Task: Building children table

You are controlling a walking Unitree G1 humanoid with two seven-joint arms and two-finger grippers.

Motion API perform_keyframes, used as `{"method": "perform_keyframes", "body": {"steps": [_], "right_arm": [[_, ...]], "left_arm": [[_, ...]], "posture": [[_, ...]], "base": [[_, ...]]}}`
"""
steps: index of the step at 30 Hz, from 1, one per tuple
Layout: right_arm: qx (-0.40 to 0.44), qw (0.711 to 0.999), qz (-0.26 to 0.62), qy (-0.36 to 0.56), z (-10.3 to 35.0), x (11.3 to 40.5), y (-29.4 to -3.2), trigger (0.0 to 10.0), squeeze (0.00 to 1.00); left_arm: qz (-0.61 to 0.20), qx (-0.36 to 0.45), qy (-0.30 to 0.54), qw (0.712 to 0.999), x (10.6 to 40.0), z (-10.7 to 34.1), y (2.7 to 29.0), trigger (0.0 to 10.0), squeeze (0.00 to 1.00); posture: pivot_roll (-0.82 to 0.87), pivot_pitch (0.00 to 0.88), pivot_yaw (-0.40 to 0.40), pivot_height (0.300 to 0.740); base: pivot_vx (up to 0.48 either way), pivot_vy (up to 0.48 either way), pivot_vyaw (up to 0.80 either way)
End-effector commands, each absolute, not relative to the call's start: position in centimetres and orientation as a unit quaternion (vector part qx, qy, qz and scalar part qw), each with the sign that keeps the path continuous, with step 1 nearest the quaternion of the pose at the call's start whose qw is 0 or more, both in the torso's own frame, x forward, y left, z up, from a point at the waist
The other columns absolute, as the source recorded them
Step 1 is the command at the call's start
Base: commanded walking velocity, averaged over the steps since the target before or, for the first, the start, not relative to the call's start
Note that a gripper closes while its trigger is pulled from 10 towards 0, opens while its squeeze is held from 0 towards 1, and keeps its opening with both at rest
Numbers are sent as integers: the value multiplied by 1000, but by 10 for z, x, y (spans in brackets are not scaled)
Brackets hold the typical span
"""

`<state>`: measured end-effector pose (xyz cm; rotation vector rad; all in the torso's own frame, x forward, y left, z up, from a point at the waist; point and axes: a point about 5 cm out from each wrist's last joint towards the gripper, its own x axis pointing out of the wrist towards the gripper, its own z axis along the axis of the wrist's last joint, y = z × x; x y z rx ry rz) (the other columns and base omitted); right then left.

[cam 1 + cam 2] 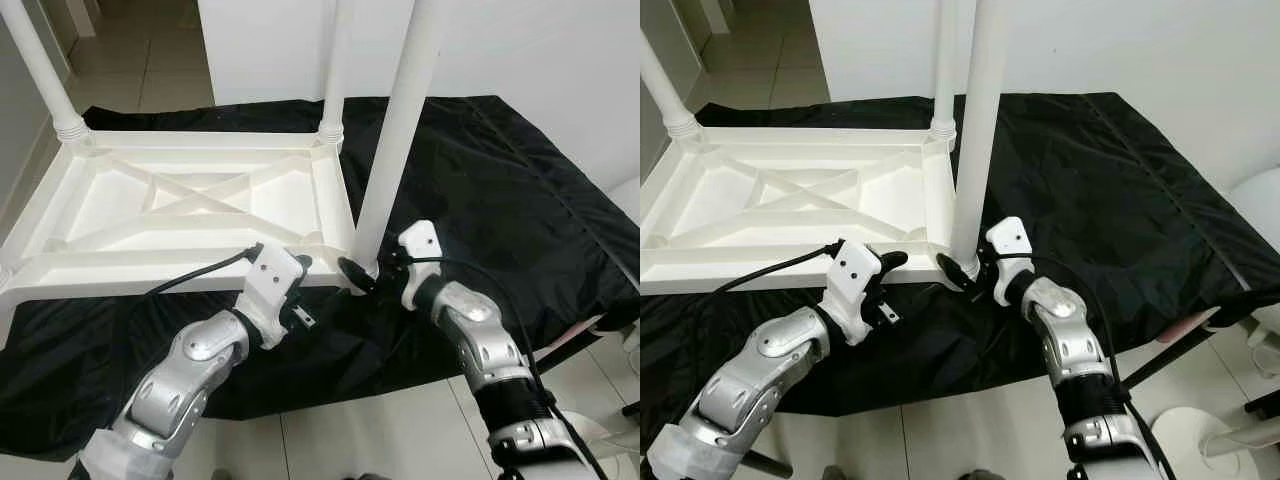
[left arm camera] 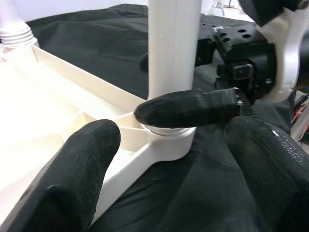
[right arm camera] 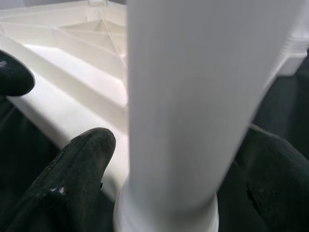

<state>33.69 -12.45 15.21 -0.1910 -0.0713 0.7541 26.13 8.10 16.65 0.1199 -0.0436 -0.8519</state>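
The white tabletop (image 1: pixel 190 205) lies upside down on a black cloth (image 1: pixel 480 200) spread over a work table. Three legs stand upright from its corners.

The right pincer (image 1: pixel 365 272) is at the tabletop's near right corner. Its two black fingers (image 3: pixel 79 169) sit on either side of the leg (image 1: pixel 395 140) just above the socket, open around the leg base. In the right wrist view the leg runs straight up between both fingers.

The left pincer (image 1: pixel 290 268) hovers just to the left of the right pincer, at the tabletop's near edge. Its fingers (image 2: pixel 67 179) are spread apart and hold nothing. In the left wrist view the corner socket lies between and ahead of its fingers, with one right-pincer finger laid across the leg base.

Beyond the left pincer, a second leg (image 1: pixel 335 70) stands at the far right corner and a third (image 1: pixel 40 70) at the far left corner.
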Motion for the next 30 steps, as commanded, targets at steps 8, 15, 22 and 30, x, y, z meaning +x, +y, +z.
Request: {"method": "perform_keyframes", "body": {"steps": [8, 15, 22, 30], "right_arm": [[-112, 903, 414, -5, 141, 346, -127, 0, 0], [-103, 897, 429, 10, 133, 343, -129, 0, 0], [-87, 910, 404, 8, 131, 344, -130, 10000, 0], [-51, 943, 328, 0, 139, 346, -126, 10000, 0]], "left_arm": [[-437, 65, -16, 897, 259, 167, 82, 10000, 0], [-435, 64, -16, 898, 259, 167, 83, 10000, 0], [-437, 66, -15, 897, 259, 167, 82, 10000, 0], [-437, 65, -13, 897, 258, 166, 82, 10000, 0]], "posture": [[-8, 80, -17, 740], [-9, 82, -14, 740], [-14, 86, -11, 740], [-19, 91, -14, 740]], "base": [[0, 0, 0], [0, 0, 0], [0, 0, 0], [0, 0, 0]]}}
